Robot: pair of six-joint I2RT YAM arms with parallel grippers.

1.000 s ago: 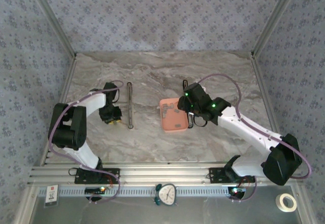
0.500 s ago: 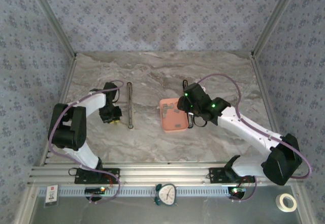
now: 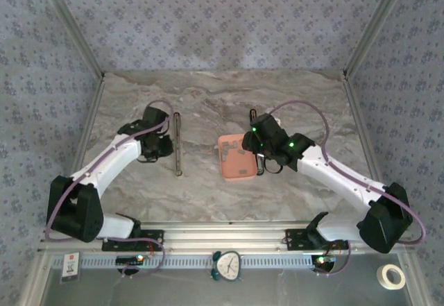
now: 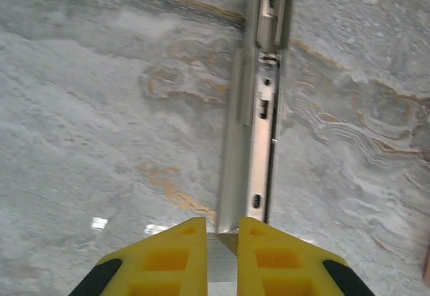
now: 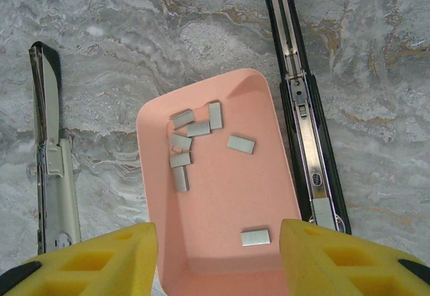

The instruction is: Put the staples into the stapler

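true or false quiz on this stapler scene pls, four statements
1. The right claw is open above the tray. True.
2. The tray is empty. False: several staples lie in it.
3. The left claw pinches a grey strip. True.
4. Both staplers lie in the tray. False: the pale stapler and the black stapler lie on the table, one on each side of it.

White shells, black joints on the left arm [image 3: 111, 155] and right arm [image 3: 340, 174], a lilac cable [image 3: 302, 103] trailing each. Green lights [image 3: 292, 142] on the right wrist, and chunky yellow fingers [image 5: 101, 262] with square pockets.
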